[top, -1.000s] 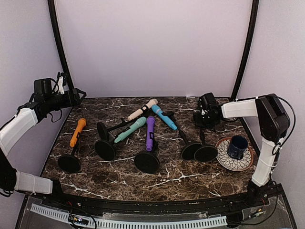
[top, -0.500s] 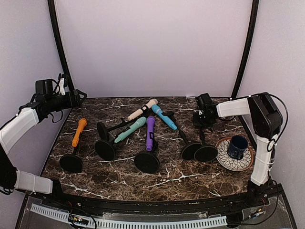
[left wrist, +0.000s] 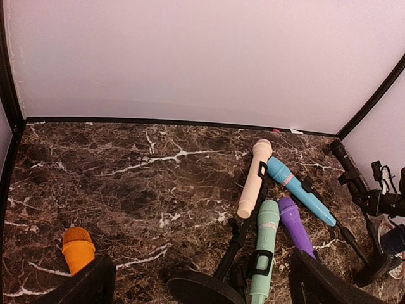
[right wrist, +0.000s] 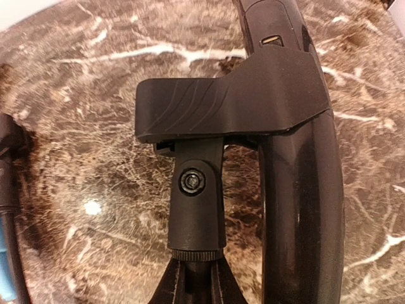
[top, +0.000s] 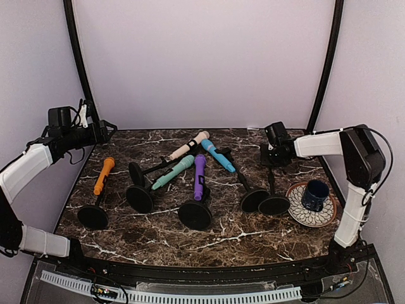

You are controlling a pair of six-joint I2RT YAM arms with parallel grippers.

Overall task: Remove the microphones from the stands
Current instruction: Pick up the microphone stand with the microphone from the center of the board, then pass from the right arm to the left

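Currently left tool (top: 106,129) hangs spread wide over the counter's (top: 221,237) far-left corner. Right tool (right wrist: 193,278), near the far-right corner, pinches the clip stem (right wrist: 196,202) of the stand; black microphone (right wrist: 304,209) sits in the clip. Step: bracing. Next probably needs the mic pulled free.

A dark blue glazed mug (top: 314,194) stands upright on a round brown-and-white patterned plate (top: 302,217) beside the right edge of the dark brown white-veined marble worktop (top: 240,237), which is backed by a plain pale lilac wall (top: 202,57).
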